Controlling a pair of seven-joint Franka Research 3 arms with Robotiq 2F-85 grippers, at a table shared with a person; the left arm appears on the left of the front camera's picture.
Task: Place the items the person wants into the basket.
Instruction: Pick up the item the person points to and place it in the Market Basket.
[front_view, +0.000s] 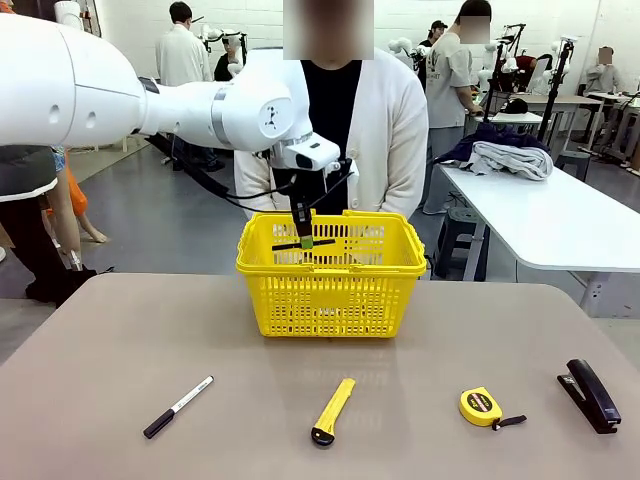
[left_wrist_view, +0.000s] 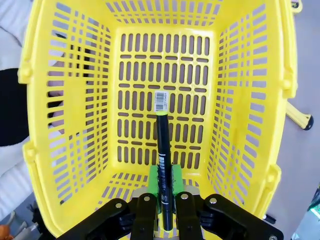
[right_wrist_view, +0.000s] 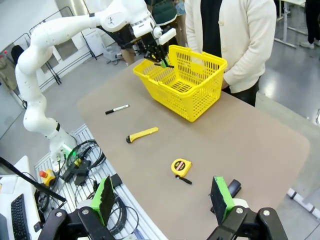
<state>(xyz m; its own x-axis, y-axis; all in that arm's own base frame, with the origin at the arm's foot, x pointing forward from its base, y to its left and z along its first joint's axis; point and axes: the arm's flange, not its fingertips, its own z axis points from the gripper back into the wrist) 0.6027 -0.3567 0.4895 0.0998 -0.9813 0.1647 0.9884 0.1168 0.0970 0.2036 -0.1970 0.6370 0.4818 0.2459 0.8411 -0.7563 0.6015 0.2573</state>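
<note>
Hanging at the mouth of the yellow basket (front_view: 330, 300), right in front of the person (front_view: 385, 130): left gripper (front_view: 303, 235), green pads clamped shut on the thin black pen (left_wrist_view: 162, 135). Gripped near the middle, barcode-labelled end jutting out over the slotted floor, barrel roughly level in the front view. Looks light, stiff and smooth, so likely to swivel in a two-pad pinch; probably fine to let fall a short way, though thin enough to catch in a slot. Waiting on the table nearer the robot: utility knife (front_view: 333, 410), rigid and slim, best taken across the middle of the yellow body; tape measure (front_view: 481, 405), round, compact, probably denser, best squeezed across its flat faces. Right gripper (right_wrist_view: 162, 197) spread wide, empty, above the table edge.
</note>
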